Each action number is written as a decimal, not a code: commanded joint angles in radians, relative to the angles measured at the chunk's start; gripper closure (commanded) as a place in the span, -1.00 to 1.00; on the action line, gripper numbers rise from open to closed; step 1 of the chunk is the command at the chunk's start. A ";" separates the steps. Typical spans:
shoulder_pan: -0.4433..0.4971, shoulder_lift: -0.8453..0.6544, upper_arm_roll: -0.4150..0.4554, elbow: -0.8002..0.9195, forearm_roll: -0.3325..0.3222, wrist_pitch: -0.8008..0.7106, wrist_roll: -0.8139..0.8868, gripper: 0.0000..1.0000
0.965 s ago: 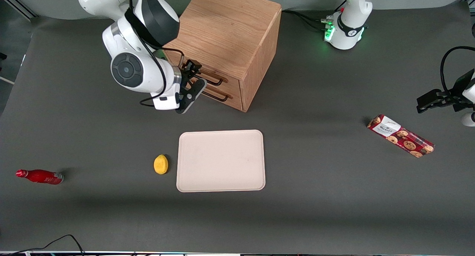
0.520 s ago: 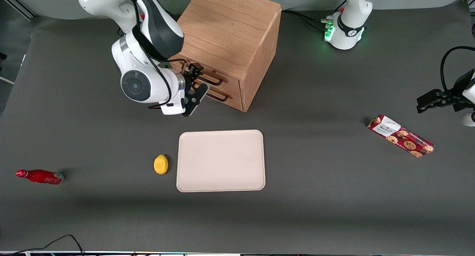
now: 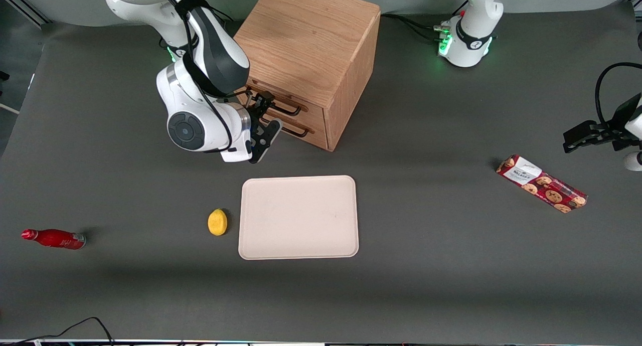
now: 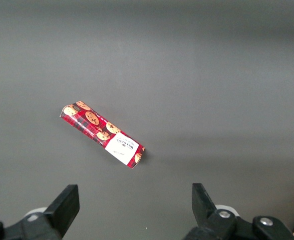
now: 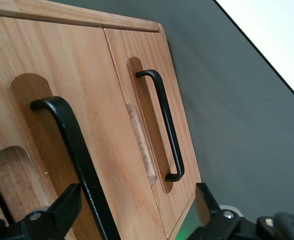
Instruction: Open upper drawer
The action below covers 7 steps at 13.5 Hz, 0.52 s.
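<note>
The wooden cabinet (image 3: pixel 306 40) stands at the back of the table, both of its drawers facing the working arm. The upper drawer (image 5: pixel 51 125) looks closed, level with the bottom drawer (image 5: pixel 152 100). Its dark bar handle (image 3: pixel 288 105) (image 5: pixel 74 150) runs between my gripper's (image 3: pixel 265 115) (image 5: pixel 134 215) open fingers, close to one finger (image 5: pixel 61 210) and apart from the other finger (image 5: pixel 209 207). No finger touches the bar. The bottom drawer's handle (image 3: pixel 297 131) (image 5: pixel 164 125) lies just below, outside the fingers.
A beige tray (image 3: pixel 298 216) lies nearer the front camera than the cabinet, with a lemon (image 3: pixel 217 221) beside it. A red bottle (image 3: pixel 52 238) lies toward the working arm's end of the table. A cookie packet (image 3: pixel 541 184) (image 4: pixel 102 135) lies toward the parked arm's end.
The arm has swung in toward the cabinet front, and the open gripper has slid a little closer so the upper handle sits between its fingers. The drawers have not moved.
</note>
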 commanded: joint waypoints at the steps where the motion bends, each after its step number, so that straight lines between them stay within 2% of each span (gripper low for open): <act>1: 0.002 0.019 -0.002 -0.008 0.027 0.006 -0.030 -1.00; 7: 0.014 0.026 0.007 -0.007 0.013 0.038 -0.031 -1.00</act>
